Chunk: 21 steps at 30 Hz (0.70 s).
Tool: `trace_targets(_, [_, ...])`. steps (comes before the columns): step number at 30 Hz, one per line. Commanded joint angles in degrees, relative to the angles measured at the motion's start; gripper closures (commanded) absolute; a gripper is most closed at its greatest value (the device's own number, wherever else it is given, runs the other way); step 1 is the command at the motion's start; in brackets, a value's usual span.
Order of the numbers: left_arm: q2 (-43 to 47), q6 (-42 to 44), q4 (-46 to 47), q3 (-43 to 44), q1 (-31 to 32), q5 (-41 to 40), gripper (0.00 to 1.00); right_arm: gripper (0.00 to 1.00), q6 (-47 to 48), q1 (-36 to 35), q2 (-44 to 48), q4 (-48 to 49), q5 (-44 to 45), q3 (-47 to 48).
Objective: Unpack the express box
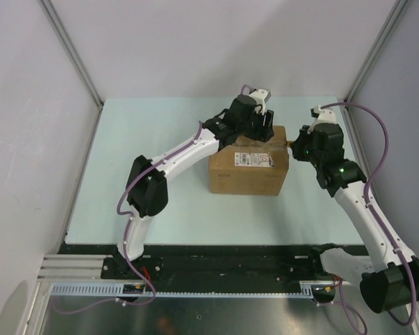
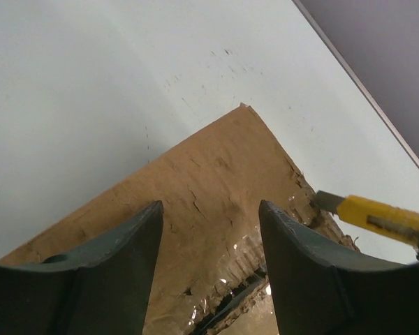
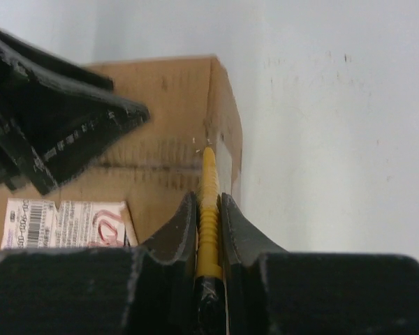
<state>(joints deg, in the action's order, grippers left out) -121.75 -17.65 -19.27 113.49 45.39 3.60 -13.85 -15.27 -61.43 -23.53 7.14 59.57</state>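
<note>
Box [image 1: 248, 171]: on table [image 1: 160, 202], just left of right pincer [image 3: 209, 202].
Right pincer: clamped on knife [image 3: 208, 171], pointing left at box's top right edge.
Left pincer [image 2: 211, 209]: apart, over box's far top.

Robot lab test cell, not a home or shop.
Plain white panels [image 1: 28, 105] on aluminium posts [image 1: 70, 52] enclose a pale bench [image 1: 160, 209]. A white left arm [image 1: 188, 150] and right arm [image 1: 366, 209] stand on a black base plate [image 1: 223, 258], with purple cables [image 1: 384, 139] and a slotted duct [image 1: 216, 289].
</note>
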Motion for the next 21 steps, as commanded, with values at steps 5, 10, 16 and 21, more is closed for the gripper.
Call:
trace_targets(5, [-5.7,-4.2,-11.4,-0.4,0.1,-1.4,0.38,1.00,-2.3,-3.3,2.7,-12.7,-1.9,-1.1])
trace_targets(10, [-5.7,-4.1,-11.4,-0.3,0.5,-1.8,0.39,1.00,-4.3,-5.3,4.7,-13.3,0.8,-1.3])
trace_targets(16, [-4.9,-3.9,-11.4,-0.4,0.5,-1.6,0.39,1.00,-7.0,-2.6,6.1,-8.0,8.1,-0.8])
trace_targets(21, [-4.6,-3.4,-11.4,-0.6,0.4,-1.4,0.39,1.00,-8.2,-1.3,3.8,-3.1,6.4,1.0])
